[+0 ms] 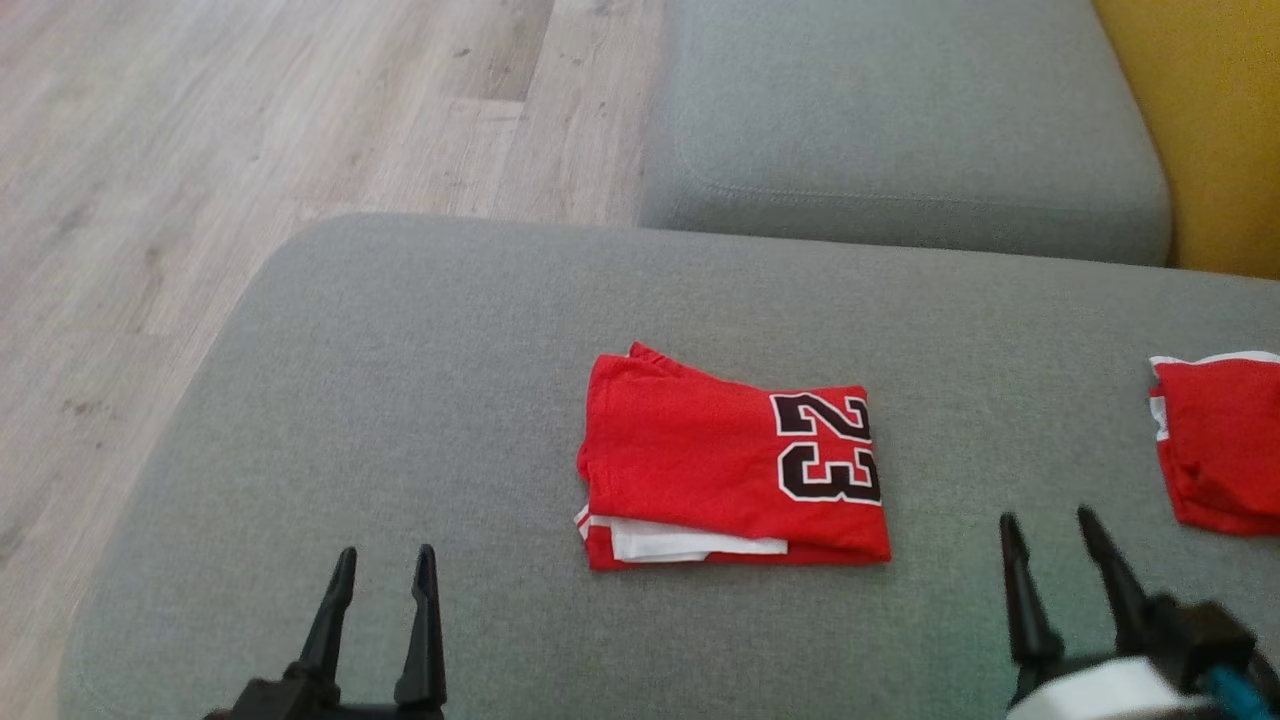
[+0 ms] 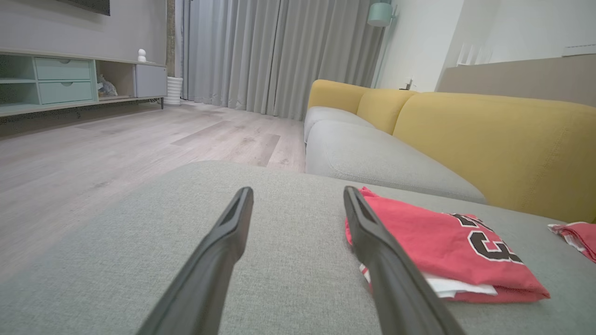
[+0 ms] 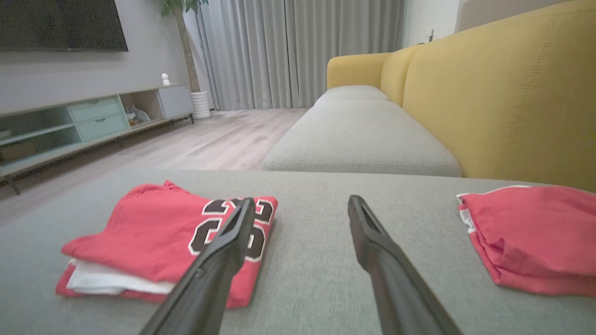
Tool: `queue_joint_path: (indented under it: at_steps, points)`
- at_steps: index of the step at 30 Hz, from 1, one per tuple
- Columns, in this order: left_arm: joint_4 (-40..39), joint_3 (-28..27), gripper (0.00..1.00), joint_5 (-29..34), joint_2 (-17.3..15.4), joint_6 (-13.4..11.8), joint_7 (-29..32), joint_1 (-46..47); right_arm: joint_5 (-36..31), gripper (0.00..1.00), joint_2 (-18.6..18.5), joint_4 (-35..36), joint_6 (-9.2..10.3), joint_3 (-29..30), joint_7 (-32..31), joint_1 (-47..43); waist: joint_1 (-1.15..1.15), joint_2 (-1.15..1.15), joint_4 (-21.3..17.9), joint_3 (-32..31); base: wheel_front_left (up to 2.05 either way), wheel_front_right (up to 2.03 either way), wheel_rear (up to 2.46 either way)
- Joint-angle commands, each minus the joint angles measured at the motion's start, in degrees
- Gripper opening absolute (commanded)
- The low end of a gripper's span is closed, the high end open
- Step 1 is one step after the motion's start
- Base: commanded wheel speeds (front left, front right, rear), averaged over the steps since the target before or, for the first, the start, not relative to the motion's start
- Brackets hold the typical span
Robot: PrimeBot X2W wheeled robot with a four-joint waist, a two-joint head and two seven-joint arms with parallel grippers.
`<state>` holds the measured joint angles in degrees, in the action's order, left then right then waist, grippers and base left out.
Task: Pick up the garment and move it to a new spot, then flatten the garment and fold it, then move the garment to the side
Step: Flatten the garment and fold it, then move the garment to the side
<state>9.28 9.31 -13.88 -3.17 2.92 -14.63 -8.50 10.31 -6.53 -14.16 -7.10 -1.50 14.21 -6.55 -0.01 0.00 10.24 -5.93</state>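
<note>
The garment (image 1: 725, 465), a red jersey folded into a flat, roughly rectangular packet, lies near the middle of the grey sofa seat (image 1: 400, 350), whose cloth has a fine, even woven grain. The jersey's top layer is smooth, with a blocky black "23" outlined in white at its right end, and a white layer peeps out along the near edge between red folds. A second red garment (image 1: 1220, 440), softer and more rumpled, with white trim on its left edge, rests well apart to the right. The left jaws hang wide open and empty near the seat's front edge, to the left of the jersey, their long dark fingers (image 1: 425, 620) tapering to narrow tips. The right jaws also stand wide open with nothing in them, their matte black fingers (image 1: 1015, 590) between the two red garments. Beyond sits another rounded grey cushion (image 1: 900, 120) with a stitched seam, a mustard-yellow backrest (image 1: 1220, 120), and a pale wood-grain plank floor (image 1: 250, 120).
</note>
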Motion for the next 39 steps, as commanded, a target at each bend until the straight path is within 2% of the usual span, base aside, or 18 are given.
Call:
queue_joint_path:
  at_steps: [1,8,16,33,39]
  points:
    - [-1.2,-2.0,1.00,1.0,0.3,-0.4,-0.4,1.6,-1.6,1.00,-0.2,2.7,-0.39,-1.0,0.8,0.5,0.01,0.00,-0.5,-0.7,0.00,0.00,0.00]
    - [0.2,-2.4,1.00,3.6,0.2,0.3,-0.4,0.8,-6.6,1.00,2.1,5.9,-0.39,-0.9,0.8,-5.9,0.01,0.00,-1.1,-2.4,0.00,0.00,0.00]
    - [1.9,-3.1,1.00,5.6,0.2,0.9,-0.4,0.4,-7.4,1.00,3.3,6.7,-0.39,-1.3,0.8,-8.9,0.01,0.00,-2.2,-3.3,0.00,0.00,0.00]
    - [3.7,-3.6,1.00,7.2,0.2,1.9,-0.4,0.6,-6.0,1.00,3.6,6.6,-0.39,-0.1,0.8,-8.7,0.01,0.00,-2.9,-3.0,0.00,0.00,0.00]
    - [2.4,-3.6,1.00,7.9,0.2,1.8,-0.4,1.1,0.2,1.00,3.6,3.5,-0.39,-1.3,0.8,-5.9,0.01,0.00,-3.3,-1.2,0.00,0.00,0.00]
